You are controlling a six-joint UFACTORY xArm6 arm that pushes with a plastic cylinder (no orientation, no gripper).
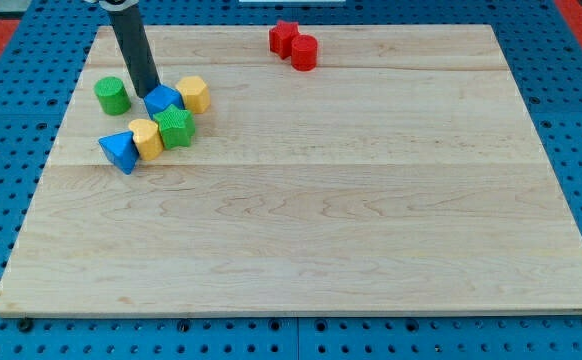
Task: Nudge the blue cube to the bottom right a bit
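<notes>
Now resting against the upper-left edge of the small blue wooden cube (162, 100), my tip (150, 92): a bare dark rod, no jaws. Cube near board's upper left, lower-right of tip.

my tip (150, 92): at the upper-left edge of the blue cube (164, 101)
blue cube: between the green cylinder (112, 96), left, and a yellow block (193, 93), right
red star (284, 37), red cylinder (304, 52): touching, at the view's top

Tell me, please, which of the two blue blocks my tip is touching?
The blue cube, right at my tip beside the yellow block. The blue triangle lies apart, lower left.
</notes>
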